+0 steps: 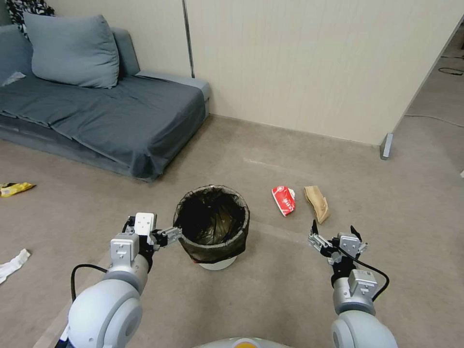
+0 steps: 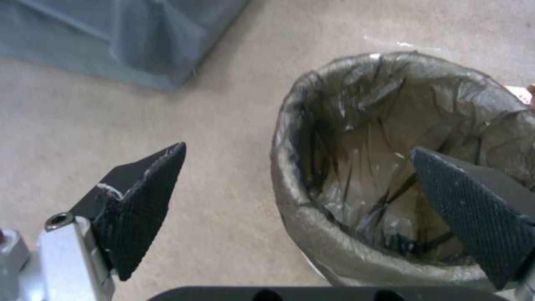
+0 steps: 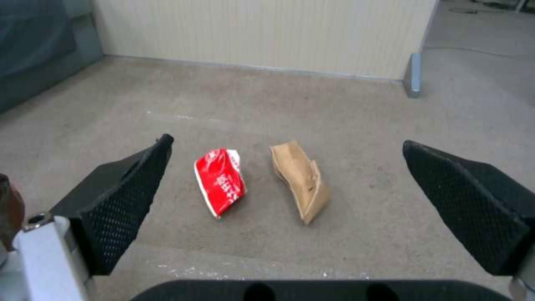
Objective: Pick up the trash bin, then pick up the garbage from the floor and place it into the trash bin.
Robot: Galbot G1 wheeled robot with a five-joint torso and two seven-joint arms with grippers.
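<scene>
Nearest the head camera, the left tool (image 1: 170,235) reaches toward the rim of the trash bin (image 1: 212,251), its fingers spread wide and holding nothing. In the left wrist view one finger (image 2: 139,205) stands outside the bin wall over bare floor and the other finger (image 2: 479,209) hangs over the inside of the liner, so the near rim lies between them, not yet pinched.

That rim looks like the place to take hold: a thin stiff plastic wall under a dark bag (image 2: 357,259) folded over it. Being empty, the bin is probably light, but the film is likely slippery, so a pinch that catches bag alone could slide or pull the liner loose; the wall should be caught too.

On the other side the right tool (image 1: 336,235) hovers low, fully open and empty, aimed at two pieces of garbage on the floor beyond it: a crushed red-and-white cup (image 3: 220,181) and, just beside it, a tan paper bag (image 3: 300,185). Both look light, soft and crushable, easy to pinch across the middle.

More litter lies near the sofa (image 1: 121,116): a yellow wrapper (image 1: 14,188) and a white tissue (image 1: 13,264) by the floor's left edge.
</scene>
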